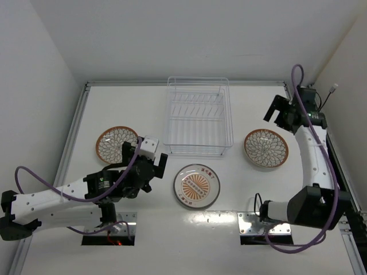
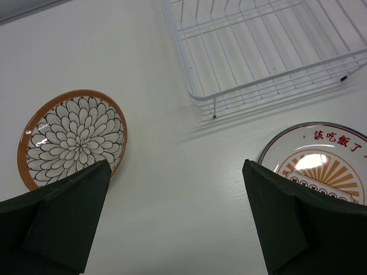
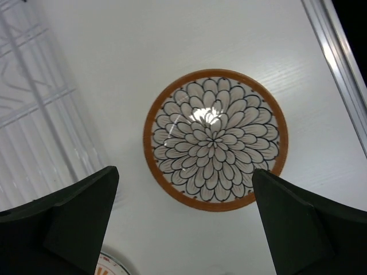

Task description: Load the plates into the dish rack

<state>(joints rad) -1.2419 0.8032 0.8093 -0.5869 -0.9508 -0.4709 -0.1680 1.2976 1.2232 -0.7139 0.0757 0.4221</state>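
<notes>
The clear wire dish rack [image 1: 198, 117] stands empty at the back middle of the table; its near corner shows in the left wrist view [image 2: 213, 98]. One orange-rimmed scale-pattern plate [image 1: 116, 143] lies flat at the left, another [image 1: 266, 149] at the right. The pale-rimmed sunburst plate [image 1: 196, 185] lies flat in front of the rack. My left gripper [image 1: 146, 156] is open and empty, over bare table between the left plate [image 2: 73, 137] and the sunburst plate [image 2: 321, 163]. My right gripper [image 1: 279, 113] is open and empty, held high above the right plate [image 3: 215, 139].
White walls enclose the table on three sides. Metal rails run along the left edge [image 1: 74, 134] and the right edge [image 1: 335, 160]. The arm base plates [image 1: 258, 222] sit at the near edge. Purple cables loop off both arms.
</notes>
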